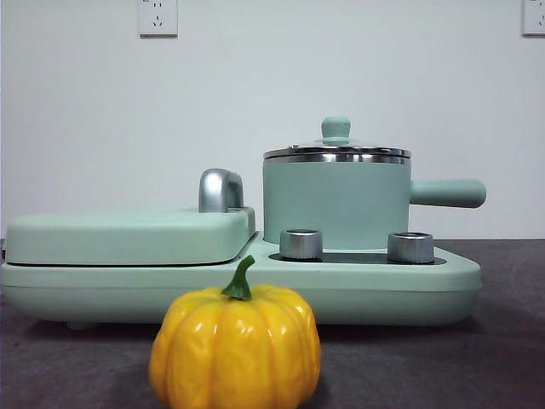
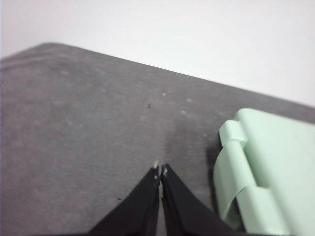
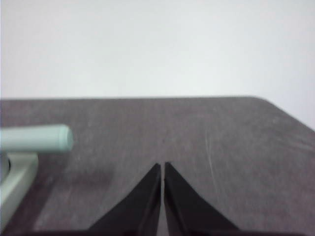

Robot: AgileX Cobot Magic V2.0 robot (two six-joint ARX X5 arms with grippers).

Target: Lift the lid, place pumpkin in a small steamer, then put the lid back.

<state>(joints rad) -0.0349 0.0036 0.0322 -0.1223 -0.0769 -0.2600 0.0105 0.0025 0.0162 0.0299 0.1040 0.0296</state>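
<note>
In the front view the yellow-orange pumpkin (image 1: 236, 348) with a green stem sits on the dark table, nearest the camera. Behind it the mint-green small steamer (image 1: 336, 203) stands on the right half of the cooker base, its side handle (image 1: 447, 193) pointing right. The glass lid (image 1: 336, 152) with a mint knob rests on the steamer. My left gripper (image 2: 160, 170) is shut and empty over bare table beside the cooker's hinged cover (image 2: 268, 167). My right gripper (image 3: 162, 165) is shut and empty, with the steamer handle (image 3: 37, 138) off to its side. Neither arm shows in the front view.
The wide mint-green griddle unit (image 1: 128, 234) with a chrome handle (image 1: 220, 189) fills the left half of the cooker base (image 1: 443, 285). Two steel dials (image 1: 301, 244) sit in front of the steamer. A white wall with sockets (image 1: 157, 17) stands behind.
</note>
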